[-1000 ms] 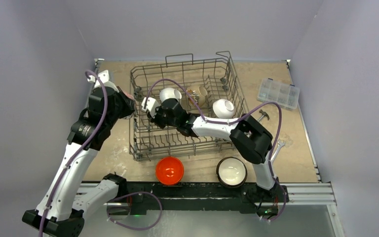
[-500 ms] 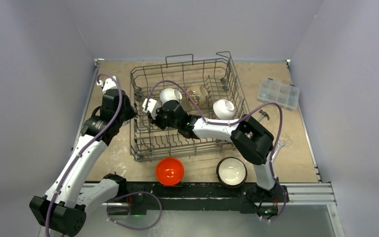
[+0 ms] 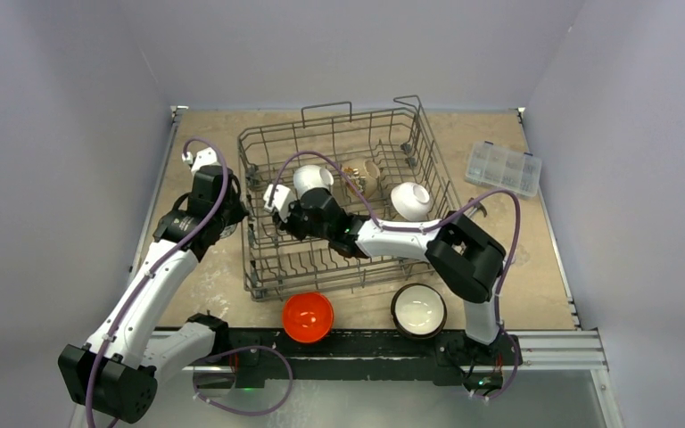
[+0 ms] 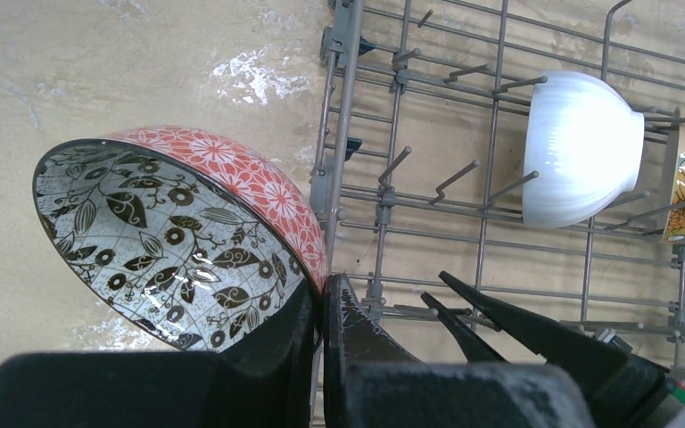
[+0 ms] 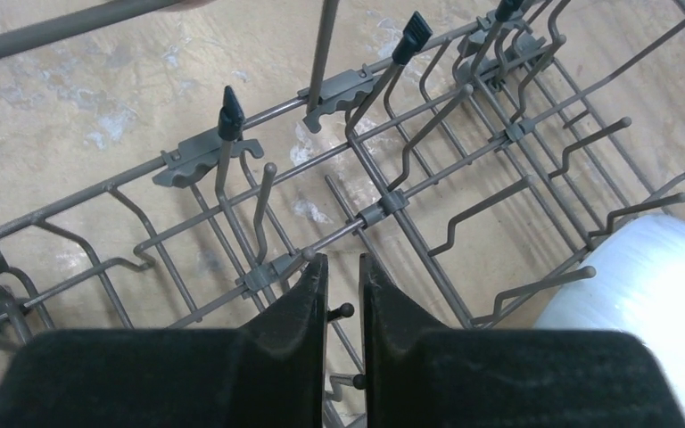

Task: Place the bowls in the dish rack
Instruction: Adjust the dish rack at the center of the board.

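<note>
My left gripper (image 4: 323, 290) is shut on the rim of a red-patterned bowl (image 4: 178, 223) with a black-and-white leaf inside. The bowl is tilted and sits just outside the left wall of the dish rack (image 3: 259, 152). My right gripper (image 5: 343, 263) hangs inside the rack over the left tines. Its jaws are almost together and grip nothing. In the rack are a white bowl (image 3: 312, 178), another white bowl (image 3: 408, 201) and a flower-patterned bowl (image 3: 361, 171). An orange bowl (image 3: 308, 316) and a dark bowl with a cream inside (image 3: 418, 309) sit on the table in front of the rack.
A clear compartment box (image 3: 503, 167) lies at the back right. A small hammer (image 3: 477, 207) and a wrench (image 3: 504, 263) lie to the right of the rack. Side walls close in on both sides of the table.
The left arm has lowered the patterned bowl beside the rack's left wall. The rack has slid and turned a little to the right. The right jaws have slackened slightly.
</note>
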`<state>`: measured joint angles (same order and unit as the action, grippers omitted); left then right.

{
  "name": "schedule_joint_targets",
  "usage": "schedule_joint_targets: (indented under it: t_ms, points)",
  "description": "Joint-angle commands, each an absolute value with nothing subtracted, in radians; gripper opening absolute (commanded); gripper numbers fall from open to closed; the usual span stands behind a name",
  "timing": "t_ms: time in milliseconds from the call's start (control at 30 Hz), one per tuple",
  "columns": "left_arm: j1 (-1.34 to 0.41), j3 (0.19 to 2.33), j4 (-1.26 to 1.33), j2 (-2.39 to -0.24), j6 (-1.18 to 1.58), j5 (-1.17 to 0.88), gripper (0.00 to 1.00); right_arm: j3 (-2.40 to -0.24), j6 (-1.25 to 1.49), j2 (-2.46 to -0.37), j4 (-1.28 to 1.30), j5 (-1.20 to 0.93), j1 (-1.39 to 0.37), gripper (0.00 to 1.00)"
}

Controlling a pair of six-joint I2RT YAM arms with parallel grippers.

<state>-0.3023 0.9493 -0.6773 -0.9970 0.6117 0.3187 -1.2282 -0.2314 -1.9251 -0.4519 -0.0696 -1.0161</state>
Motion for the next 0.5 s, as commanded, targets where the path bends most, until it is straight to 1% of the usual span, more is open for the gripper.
schedule_joint_targets:
  t_ms: [0, 33, 100, 133, 167, 233, 300, 467]
  points:
    - [-0.31, 0.961, -0.606, -0.988, 0.617, 0.236, 0.0, -1.305, -0.199, -1.933, -0.391, -0.128, -1.038, 0.22]
    - [-0.31, 0.962, -0.606, -0.987, 0.616, 0.234, 0.0, -1.314, -0.189, -1.925, -0.391, -0.138, -1.038, 0.36]
    - [-0.31, 0.966, -0.61, -0.984, 0.613, 0.233, 0.0, -1.332, -0.178, -1.912, -0.378, -0.144, -1.039, 0.57]
    - [-0.31, 0.969, -0.612, -0.981, 0.611, 0.235, 0.0, -1.341, -0.175, -1.905, -0.37, -0.144, -1.038, 0.64]
    - [-0.309, 0.971, -0.612, -0.979, 0.609, 0.235, 0.0, -1.349, -0.174, -1.898, -0.362, -0.142, -1.038, 0.69]
    - [-0.31, 0.971, -0.615, -0.976, 0.607, 0.236, 0.0, -1.359, -0.17, -1.88, -0.349, -0.141, -1.038, 0.74]
    - [-0.31, 0.974, -0.616, -0.977, 0.604, 0.237, 0.0, -1.359, -0.169, -1.853, -0.346, -0.151, -1.037, 0.77]
    - [-0.31, 0.978, -0.62, -0.974, 0.599, 0.239, 0.0, -1.355, -0.169, -1.801, -0.363, -0.25, -1.036, 0.78]
